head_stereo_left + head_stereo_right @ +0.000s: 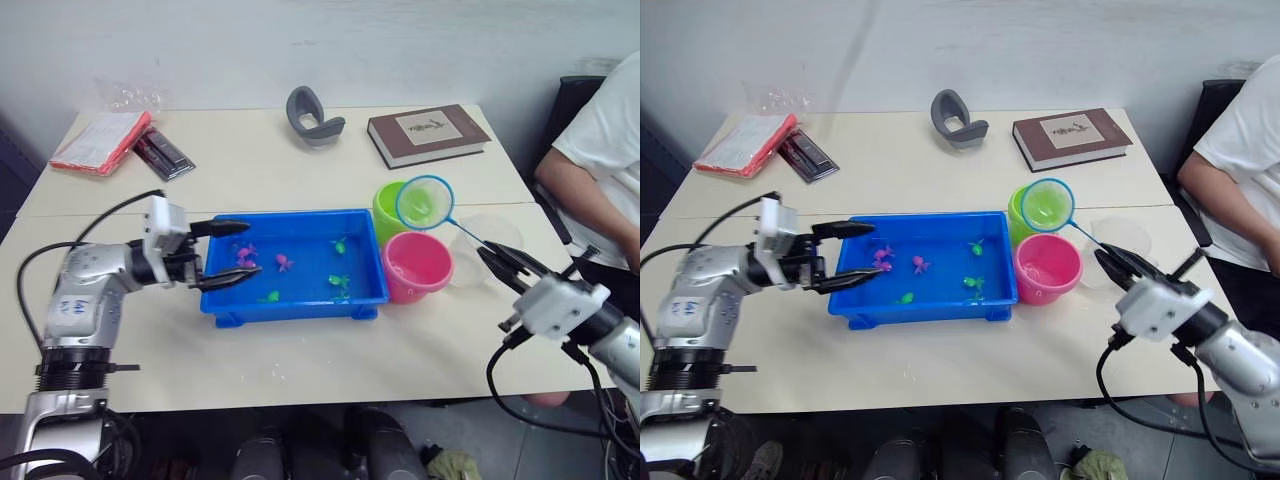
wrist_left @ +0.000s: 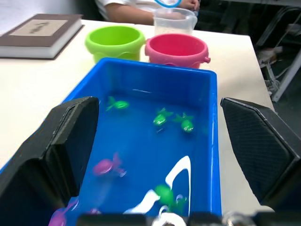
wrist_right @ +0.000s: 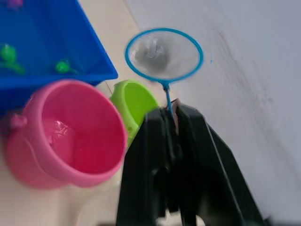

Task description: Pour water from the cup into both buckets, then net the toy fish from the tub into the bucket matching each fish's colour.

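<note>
right gripper [image 1: 497, 259]: fingers clamped on the net's thin handle, at 4 o'clock of the table
net [image 1: 424, 201]: blue hoop held in the air over the green bucket, at 10 o'clock from the right gripper – handle runs down to the fingers
left gripper [image 1: 232, 253]: fingers spread wide, nothing between them, hovering at the tub's 9 o'clock end
tub [image 1: 300, 300]: blue tray, mid-table, directly ahead of the left gripper; water inside
toy fish [image 1: 284, 263]: pink ones toward the 9 o'clock end near the left fingertips, green ones [image 2: 161, 117] toward 3 o'clock and along the near wall
green bucket [image 1: 385, 205]: at tub's 2 o'clock corner, touching the pink one
pink bucket [image 1: 417, 266]: just beside tub's 3 o'clock end – water in it
cup [image 1: 484, 240]: clear jug, 3 o'clock of the pink bucket, close to the right gripper
book [image 1: 428, 134]: 1 o'clock of the table
person [image 1: 600, 150]: seated at 3 o'clock edge
</note>
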